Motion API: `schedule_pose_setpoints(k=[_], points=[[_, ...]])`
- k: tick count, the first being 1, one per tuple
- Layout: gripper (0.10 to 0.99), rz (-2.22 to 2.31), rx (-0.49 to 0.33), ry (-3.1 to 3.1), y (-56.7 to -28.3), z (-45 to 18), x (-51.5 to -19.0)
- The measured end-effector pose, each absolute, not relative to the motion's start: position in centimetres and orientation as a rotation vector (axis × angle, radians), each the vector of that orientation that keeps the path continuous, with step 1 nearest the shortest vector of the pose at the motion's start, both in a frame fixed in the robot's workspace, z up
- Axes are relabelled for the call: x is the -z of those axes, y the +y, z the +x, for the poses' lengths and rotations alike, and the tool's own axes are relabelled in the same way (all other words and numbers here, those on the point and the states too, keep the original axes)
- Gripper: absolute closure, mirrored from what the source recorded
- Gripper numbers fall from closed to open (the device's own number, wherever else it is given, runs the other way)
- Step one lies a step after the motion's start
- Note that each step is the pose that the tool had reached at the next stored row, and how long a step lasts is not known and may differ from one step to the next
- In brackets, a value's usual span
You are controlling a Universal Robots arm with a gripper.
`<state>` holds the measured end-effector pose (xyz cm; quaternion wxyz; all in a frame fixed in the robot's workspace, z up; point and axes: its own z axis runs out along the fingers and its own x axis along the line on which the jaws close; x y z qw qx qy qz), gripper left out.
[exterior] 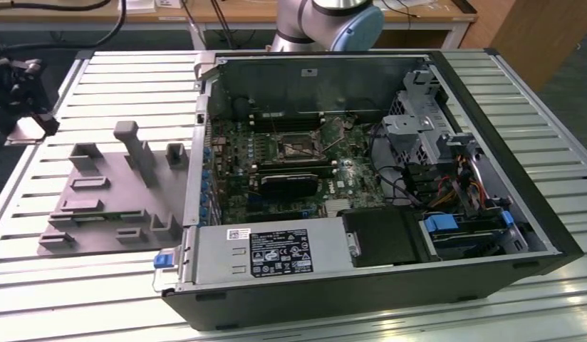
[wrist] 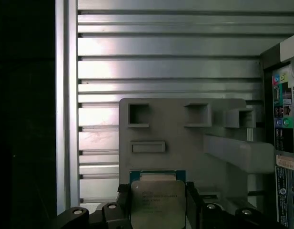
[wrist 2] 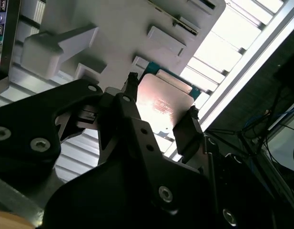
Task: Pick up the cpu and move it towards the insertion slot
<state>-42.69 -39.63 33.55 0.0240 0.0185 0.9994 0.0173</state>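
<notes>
The cpu is a flat square chip with a silvery top and a green rim. It sits between my gripper's two black fingers, which press on its opposite edges in both wrist views. The cpu hangs over the outer edge of the grey plastic fixture. In the exterior view my gripper is at the far left, beyond the fixture. The insertion slot, a square socket with a metal frame, lies on the motherboard inside the open computer case, well to the exterior view's right of my gripper.
The fixture has raised posts and several pockets. The case wall stands between fixture and motherboard. A black heatsink block, cables and a drive cage crowd the case. The ribbed metal table drops off at its left edge.
</notes>
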Motion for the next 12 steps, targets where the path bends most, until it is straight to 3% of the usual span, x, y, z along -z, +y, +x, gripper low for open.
schedule_pose_setpoints(k=[12], points=[[0.541, 0.057, -0.054, 3.086, -39.6, -42.7, -38.0]])
